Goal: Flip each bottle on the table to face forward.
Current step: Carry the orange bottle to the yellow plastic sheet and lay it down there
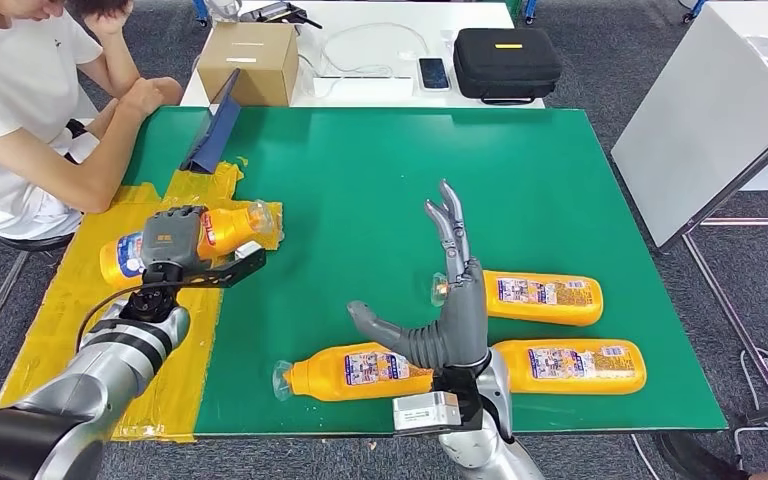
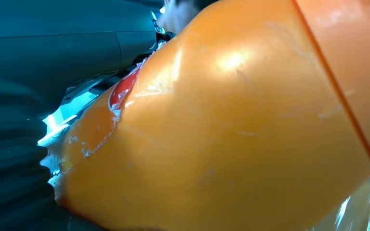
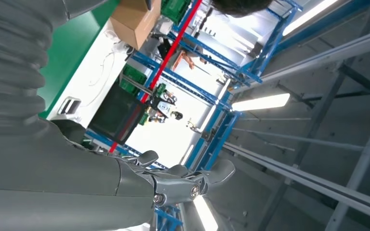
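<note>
The bottle (image 1: 215, 235), judged light, rigid and slippery, is clasped around its body by the left hand (image 1: 175, 240) above the yellow tape (image 1: 60, 310), while the right hand (image 1: 450, 300) is held empty, fingers spread.

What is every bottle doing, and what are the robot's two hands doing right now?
Left hand: grips a bottle.
Held bottle: on its side over the yellow tape.
Right hand: raised, fingers spread, holds nothing.
Near bottle: lying on the green mat, label up.
Upper right bottle: lying, label up.
Lower right bottle: lying, label up.
</note>
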Available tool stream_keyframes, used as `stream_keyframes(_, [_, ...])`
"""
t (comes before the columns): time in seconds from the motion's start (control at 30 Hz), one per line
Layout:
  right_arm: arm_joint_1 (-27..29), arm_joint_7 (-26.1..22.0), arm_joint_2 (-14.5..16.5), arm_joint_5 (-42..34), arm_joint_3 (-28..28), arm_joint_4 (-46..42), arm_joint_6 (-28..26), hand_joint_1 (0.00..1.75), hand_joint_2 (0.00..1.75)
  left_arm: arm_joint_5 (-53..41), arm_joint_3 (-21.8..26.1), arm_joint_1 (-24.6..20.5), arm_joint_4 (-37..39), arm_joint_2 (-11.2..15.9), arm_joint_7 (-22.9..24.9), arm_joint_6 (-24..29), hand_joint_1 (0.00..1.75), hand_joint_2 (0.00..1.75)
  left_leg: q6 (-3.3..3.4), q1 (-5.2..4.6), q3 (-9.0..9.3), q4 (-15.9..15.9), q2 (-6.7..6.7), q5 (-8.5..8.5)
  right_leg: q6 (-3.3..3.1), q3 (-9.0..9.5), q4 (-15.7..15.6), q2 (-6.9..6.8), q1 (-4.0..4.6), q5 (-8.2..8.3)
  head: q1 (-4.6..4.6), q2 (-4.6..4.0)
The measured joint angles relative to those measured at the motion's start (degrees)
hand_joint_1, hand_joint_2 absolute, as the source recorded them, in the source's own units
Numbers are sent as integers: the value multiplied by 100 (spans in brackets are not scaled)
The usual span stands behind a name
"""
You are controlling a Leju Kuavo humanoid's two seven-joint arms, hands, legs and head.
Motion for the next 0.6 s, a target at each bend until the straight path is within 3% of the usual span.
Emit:
stream_keyframes(0.13, [-21,7,-35,15,36,40,48,0,175,158,3,123,133,28,-263,-74,175,175,0,-1,-1,0,-6,0,0,0,-1,-1,0,0,-1,0])
stream_keyframes(0.2, [-41,28,-45,39,58,71,91,0,175,217,7,167,173,28,-367,-96,163,175,0,-1,-1,0,-6,0,0,0,0,-2,0,0,-2,0])
stream_keyframes(0.23, [-52,40,-48,49,67,90,106,0,175,244,11,184,189,28,-407,-98,147,175,0,-1,-1,0,-6,0,0,0,0,-2,0,0,-1,0])
stream_keyframes(0.33, [-83,65,-51,74,84,159,116,0,175,365,45,231,229,26,-590,-113,42,175,0,-1,-1,0,-5,0,1,0,0,-2,0,1,-1,0])
stream_keyframes(0.37, [-90,69,-52,78,86,181,116,0,175,398,55,240,239,24,-655,-131,15,175,0,-1,0,0,-5,0,1,0,0,-2,0,1,-2,0])
stream_keyframes(0.4, [-97,72,-53,79,86,203,117,0,175,426,63,245,248,20,-712,-149,1,175,0,-1,0,0,-6,0,1,1,0,-2,0,1,-2,0])
stream_keyframes(0.6, [-142,85,-57,79,90,310,165,0,175,527,173,258,268,-22,-922,-198,0,175,0,0,2,0,-8,0,0,4,0,-4,1,0,-2,0])
